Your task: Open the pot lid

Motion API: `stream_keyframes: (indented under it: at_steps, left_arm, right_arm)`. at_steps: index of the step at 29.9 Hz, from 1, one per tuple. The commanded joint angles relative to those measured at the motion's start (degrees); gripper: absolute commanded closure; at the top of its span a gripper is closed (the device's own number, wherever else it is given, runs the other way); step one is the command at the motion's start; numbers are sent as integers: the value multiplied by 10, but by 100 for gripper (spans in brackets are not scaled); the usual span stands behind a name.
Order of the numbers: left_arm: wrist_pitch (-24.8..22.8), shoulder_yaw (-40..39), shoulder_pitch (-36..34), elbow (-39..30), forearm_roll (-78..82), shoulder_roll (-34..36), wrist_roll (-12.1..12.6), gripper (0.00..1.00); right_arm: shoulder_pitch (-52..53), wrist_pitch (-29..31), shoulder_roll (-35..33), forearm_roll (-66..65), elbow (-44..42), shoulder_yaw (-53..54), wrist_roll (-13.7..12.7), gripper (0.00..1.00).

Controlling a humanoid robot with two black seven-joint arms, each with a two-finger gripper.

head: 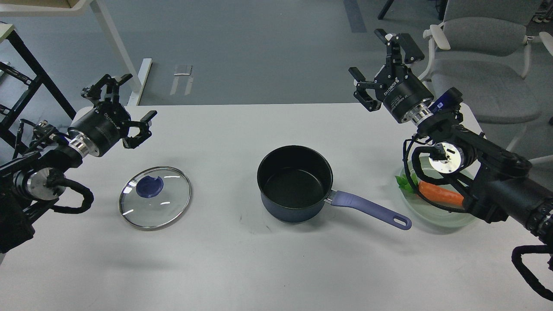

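Observation:
The dark blue pot [295, 183] stands uncovered at the table's middle, its black inside showing and its lavender handle [371, 211] pointing right and toward me. The glass lid [155, 197] with its purple-blue knob lies flat on the table to the pot's left, apart from it. My left gripper [125, 106] is open and empty above the table's far left, beyond the lid. My right gripper [382, 65] is open and empty above the table's far right edge.
A pale green glass plate [440, 216] with an orange carrot [438, 194] sits right of the pot handle, partly hidden by my right arm. A grey office chair [484, 56] stands beyond the table at right. A white table leg [116, 43] stands at the far left.

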Motion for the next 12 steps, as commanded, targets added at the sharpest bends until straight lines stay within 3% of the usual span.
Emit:
stream_keyframes:
  at_steps: [1, 12]
  left_arm:
    - [0, 0, 1, 1, 1, -9, -2, 0]
    - [0, -1, 8, 1, 3, -9, -19, 0]
  right_arm:
    - [2, 14, -14, -23, 9, -28, 0, 0]
    - [-7, 14, -5, -38, 13, -18, 0, 0]
